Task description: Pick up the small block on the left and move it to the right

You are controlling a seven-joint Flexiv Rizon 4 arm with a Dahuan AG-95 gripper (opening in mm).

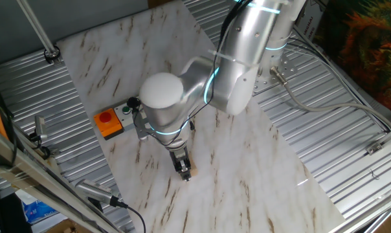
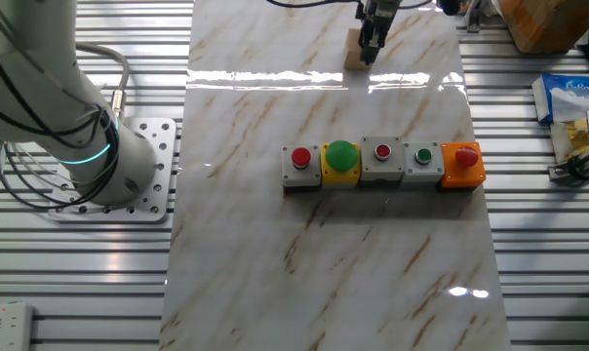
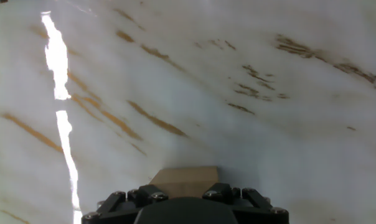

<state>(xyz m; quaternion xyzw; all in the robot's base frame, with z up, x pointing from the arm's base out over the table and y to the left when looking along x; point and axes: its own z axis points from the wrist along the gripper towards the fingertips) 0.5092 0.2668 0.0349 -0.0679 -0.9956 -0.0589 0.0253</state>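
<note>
The small block [image 2: 353, 51] is a plain tan wooden cube at the far edge of the marble board in the other fixed view. It also shows in one fixed view [image 1: 188, 173], low on the board. My gripper [image 2: 369, 41] stands over it pointing down, also seen in one fixed view [image 1: 182, 166]. In the hand view the block [image 3: 185, 177] sits between the two black fingers of the gripper [image 3: 185, 188], which are partly open. I cannot tell whether the block rests on the board or is just off it.
A row of button boxes crosses the board: grey [image 2: 300, 166], yellow with a green button [image 2: 340, 162], two more grey [image 2: 382, 162], and orange [image 2: 462, 164]. The orange box [image 1: 108, 123] lies left of the arm. Ribbed metal table [image 2: 529, 244] surrounds the marble board [image 2: 275, 273].
</note>
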